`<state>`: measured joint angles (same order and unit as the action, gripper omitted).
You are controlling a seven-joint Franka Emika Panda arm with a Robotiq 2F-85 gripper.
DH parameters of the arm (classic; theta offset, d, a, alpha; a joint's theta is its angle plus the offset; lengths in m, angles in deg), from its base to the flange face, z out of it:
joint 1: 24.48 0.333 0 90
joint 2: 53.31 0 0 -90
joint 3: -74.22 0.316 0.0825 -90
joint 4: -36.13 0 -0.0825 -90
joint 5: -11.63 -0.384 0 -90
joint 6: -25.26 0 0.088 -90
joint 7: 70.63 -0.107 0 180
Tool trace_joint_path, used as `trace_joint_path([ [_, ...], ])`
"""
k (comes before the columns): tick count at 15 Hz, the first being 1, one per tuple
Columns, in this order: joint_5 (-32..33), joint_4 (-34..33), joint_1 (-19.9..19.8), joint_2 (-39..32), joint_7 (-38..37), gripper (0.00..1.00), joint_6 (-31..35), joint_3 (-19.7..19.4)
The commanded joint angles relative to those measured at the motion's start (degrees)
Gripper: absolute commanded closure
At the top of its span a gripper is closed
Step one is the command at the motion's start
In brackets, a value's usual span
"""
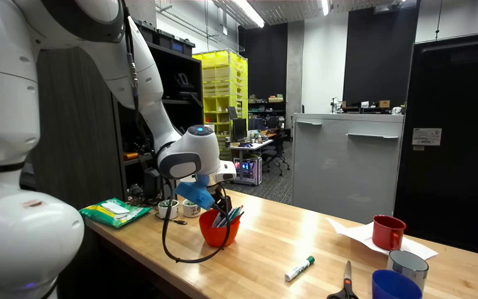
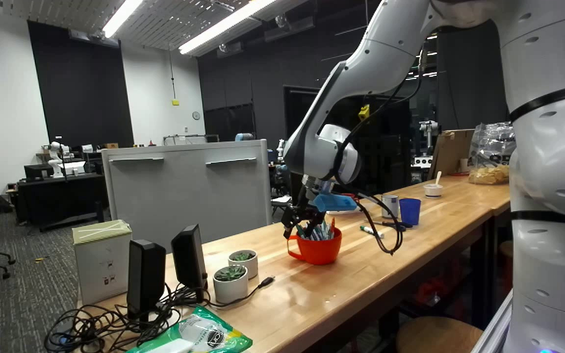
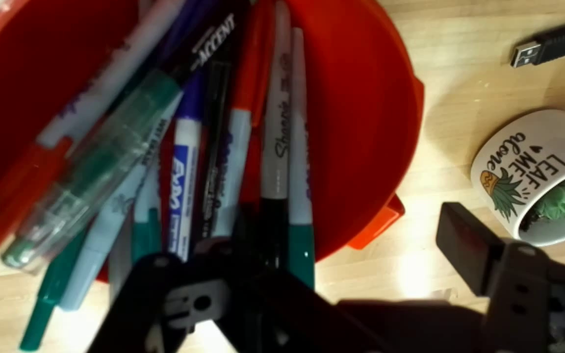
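A red-orange bowl-like cup (image 2: 322,252) with a side handle (image 2: 292,249) stands on the wooden table, filled with several pens and markers. My gripper (image 2: 302,229) is low over its handle side, also visible in an exterior view (image 1: 223,203). In the wrist view the gripper (image 3: 344,250) is open. One dark finger lies over the lower ends of the pens, near a green-capped marker (image 3: 301,250) and a grey Sharpie (image 3: 276,147). Its other finger pad (image 3: 464,250) is outside the rim. I see nothing clamped between them; contact with the pens cannot be told.
Close by are white succulent pots (image 2: 231,284) and a USB cable (image 3: 552,45). Black speakers (image 2: 146,274) and a green bag (image 1: 114,212) lie beyond. Elsewhere sit a green-capped marker (image 1: 300,269), scissors (image 1: 347,282), blue cup (image 1: 396,286), metallic can (image 1: 408,268) and red mug (image 1: 387,232).
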<state>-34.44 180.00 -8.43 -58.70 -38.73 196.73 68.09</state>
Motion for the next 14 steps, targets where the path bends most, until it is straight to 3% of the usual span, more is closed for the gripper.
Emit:
trace_joint_path([
  [1,-2.98,-1.10,-0.75,-0.67,3.37,0.39,-1.16,0.66],
  [9,-3.49,-0.81,-0.61,-0.44,4.95,0.97,-1.22,0.99],
  [14,-4.42,-0.34,-0.49,0.48,6.04,0.94,-0.94,1.57],
])
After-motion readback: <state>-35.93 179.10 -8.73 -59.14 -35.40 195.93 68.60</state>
